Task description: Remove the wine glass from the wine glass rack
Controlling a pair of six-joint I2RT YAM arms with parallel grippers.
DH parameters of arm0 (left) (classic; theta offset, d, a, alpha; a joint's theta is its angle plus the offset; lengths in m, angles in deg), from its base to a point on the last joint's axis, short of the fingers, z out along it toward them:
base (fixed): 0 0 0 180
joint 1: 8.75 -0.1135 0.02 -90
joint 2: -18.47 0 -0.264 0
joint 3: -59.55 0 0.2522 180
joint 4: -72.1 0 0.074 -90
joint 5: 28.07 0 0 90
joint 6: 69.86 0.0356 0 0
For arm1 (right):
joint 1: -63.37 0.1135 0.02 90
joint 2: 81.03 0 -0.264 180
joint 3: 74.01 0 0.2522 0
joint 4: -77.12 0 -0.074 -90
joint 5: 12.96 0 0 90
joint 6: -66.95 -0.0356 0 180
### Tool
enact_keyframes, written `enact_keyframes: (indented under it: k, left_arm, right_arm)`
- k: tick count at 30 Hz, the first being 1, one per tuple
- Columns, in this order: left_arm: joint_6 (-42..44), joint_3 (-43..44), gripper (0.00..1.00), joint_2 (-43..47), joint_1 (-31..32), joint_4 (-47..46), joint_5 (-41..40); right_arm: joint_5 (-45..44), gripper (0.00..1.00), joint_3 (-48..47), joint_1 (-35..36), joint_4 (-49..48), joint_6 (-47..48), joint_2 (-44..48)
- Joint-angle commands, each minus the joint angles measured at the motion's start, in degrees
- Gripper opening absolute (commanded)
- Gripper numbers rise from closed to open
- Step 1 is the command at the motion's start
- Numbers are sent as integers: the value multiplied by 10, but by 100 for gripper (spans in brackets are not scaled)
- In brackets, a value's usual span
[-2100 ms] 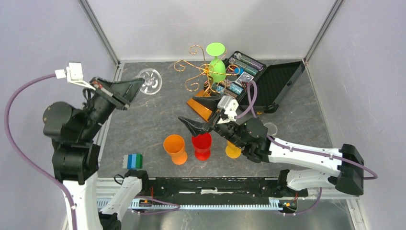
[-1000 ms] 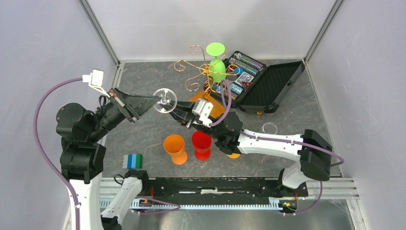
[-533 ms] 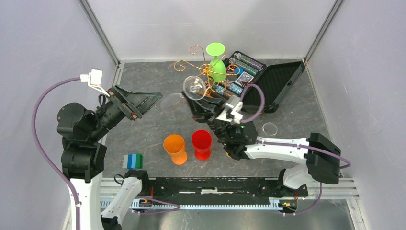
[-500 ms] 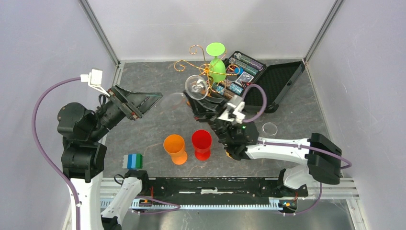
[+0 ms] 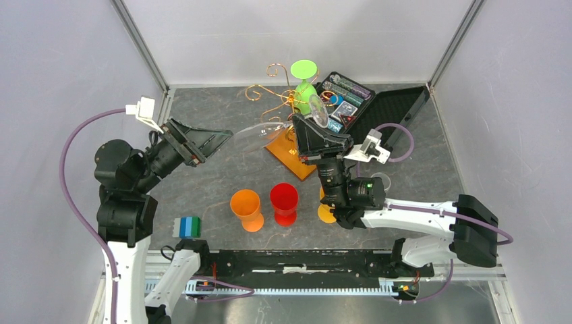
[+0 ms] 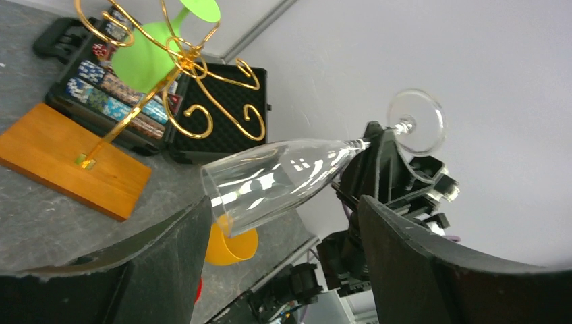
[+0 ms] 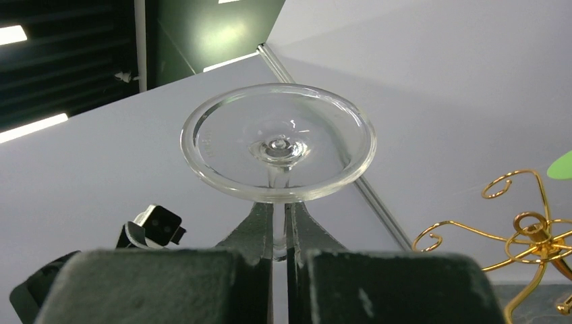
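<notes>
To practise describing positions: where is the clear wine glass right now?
Top view, centre: the clear wine glass hangs sideways over the wine glass rack's base, stem in the right gripper, bowl towards the left gripper.

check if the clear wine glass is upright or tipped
tipped, close to horizontal: the clear wine glass lies sideways in the air, its stem pinched by the right gripper, foot behind the fingers.

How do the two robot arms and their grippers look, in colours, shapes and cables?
Both arms have white tube links and bulky black joint housings. The left arm carries a purple cable to a small white wrist camera box; the right arm has the same. The left gripper and the right gripper each have two wedge-shaped matte black fingers.
</notes>
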Motion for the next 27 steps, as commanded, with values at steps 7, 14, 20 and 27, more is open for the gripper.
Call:
enact_keyframes:
  k: [7,14,20,27]
  left_arm:
    - [-51,-12,73,-3,2,-69,38]
    - [-90,-40,71,-4,3,-111,57]
    - [-91,-43,65,-2,3,-106,57]
    - [-31,-42,66,0,3,-38,-1]
  right_arm:
    - [-67,0,6,-2,-230,-68,23]
    - [-75,0,9,-2,-261,-93,19]
    - [-113,0,-7,-5,-277,-111,-5]
    - [-121,0,-18,-17,-277,-132,-21]
